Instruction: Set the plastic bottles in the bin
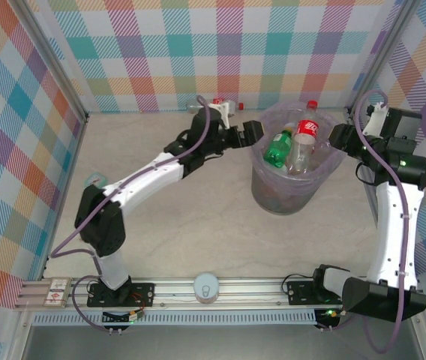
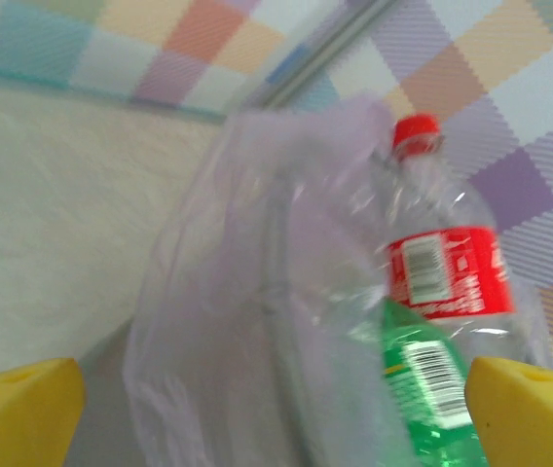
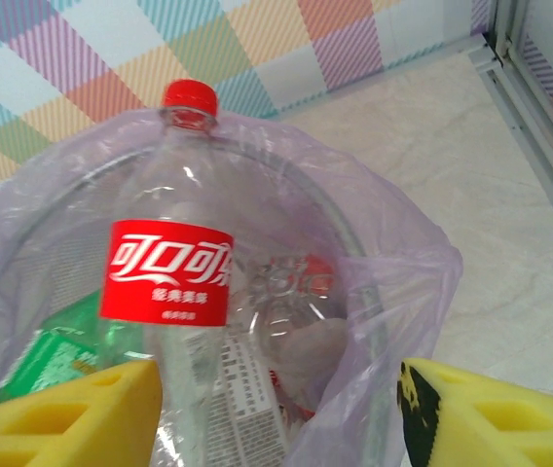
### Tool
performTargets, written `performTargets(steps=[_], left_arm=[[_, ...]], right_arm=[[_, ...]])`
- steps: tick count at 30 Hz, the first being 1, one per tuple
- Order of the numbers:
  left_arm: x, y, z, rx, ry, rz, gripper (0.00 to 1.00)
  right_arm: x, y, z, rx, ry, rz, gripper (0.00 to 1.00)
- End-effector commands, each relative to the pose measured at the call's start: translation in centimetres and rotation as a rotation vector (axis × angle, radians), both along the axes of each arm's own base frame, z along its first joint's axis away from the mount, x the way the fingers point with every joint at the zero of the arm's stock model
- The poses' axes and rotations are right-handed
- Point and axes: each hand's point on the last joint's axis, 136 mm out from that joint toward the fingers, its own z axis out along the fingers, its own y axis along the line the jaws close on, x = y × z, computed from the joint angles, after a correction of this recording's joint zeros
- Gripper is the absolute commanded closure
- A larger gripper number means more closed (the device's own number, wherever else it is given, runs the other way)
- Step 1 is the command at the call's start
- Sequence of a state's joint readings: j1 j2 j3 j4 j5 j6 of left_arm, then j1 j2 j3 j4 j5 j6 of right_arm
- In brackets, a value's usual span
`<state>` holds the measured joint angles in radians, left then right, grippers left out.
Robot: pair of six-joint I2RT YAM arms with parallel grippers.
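Flanking the bin (image 1: pixel 279 196) at nine and three o'clock, my left gripper (image 1: pixel 252 133) and right gripper (image 1: pixel 338 137) gape empty, clear of its bottles (image 1: pixel 304 133).

Lavender-lined grey bin (image 1: pixel 273 196) stands upright, loaded. A clear red-labelled bottle (image 1: pixel 303 139) sits near-upright inside, red cap above the rim, a green bottle (image 1: pixel 279 148) tilted beside it, touching.

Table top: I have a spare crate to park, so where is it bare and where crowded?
Bare: the broad stretch of table in front of the bin, between the left arm and right arm, back from the rail; also the back-left corner. Crowded: the back wall by the left claw, where loose bottles lie, and the bin, piled high.
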<state>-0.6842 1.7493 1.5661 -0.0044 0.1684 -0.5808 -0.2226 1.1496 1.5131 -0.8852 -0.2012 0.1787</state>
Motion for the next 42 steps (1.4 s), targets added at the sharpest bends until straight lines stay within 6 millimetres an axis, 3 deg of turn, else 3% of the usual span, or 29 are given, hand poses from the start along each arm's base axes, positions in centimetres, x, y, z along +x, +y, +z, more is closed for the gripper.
performTargets(steps=[1,4,6,11,14,18,23,31,42], left_arm=[[0.3,5.6,5.4,0.050,-0.127,0.146,0.00],[1.6,9.8,4.9,0.093,-0.100,0.283,0.00],[3.2,12.9,2.6,0.109,-0.032,0.388,0.00],[8.8,18.3,-6.5,0.107,0.185,0.575,0.00],[11.8,19.4,-11.1,0.127,0.278,0.622,0.00],[14.9,19.0,-15.5,0.147,0.341,0.632,0.00],[17.1,17.5,-19.7,0.156,0.406,0.605,0.00],[18.7,15.8,-21.4,0.111,0.395,0.545,0.00],[19.2,13.4,-26.0,0.170,0.470,0.483,0.00]], right_arm=[[-1.4,1.3,2.7,0.028,-0.076,0.044,0.34],[-1.9,2.6,3.9,0.053,-0.114,0.087,0.33],[-2.3,3.8,4.6,0.064,-0.135,0.130,0.33],[-3.3,8.4,6.0,0.016,-0.175,0.277,0.34],[-4.2,10.5,6.7,-0.018,-0.187,0.347,0.34],[-5.5,10.1,7.1,-0.044,-0.205,0.335,0.34],[-6.1,6.4,5.7,-0.196,-0.150,0.185,0.35],[-6.0,6.4,3.7,-0.182,-0.089,0.190,0.36],[-5.9,5.5,2.4,-0.196,-0.057,0.144,0.36]])
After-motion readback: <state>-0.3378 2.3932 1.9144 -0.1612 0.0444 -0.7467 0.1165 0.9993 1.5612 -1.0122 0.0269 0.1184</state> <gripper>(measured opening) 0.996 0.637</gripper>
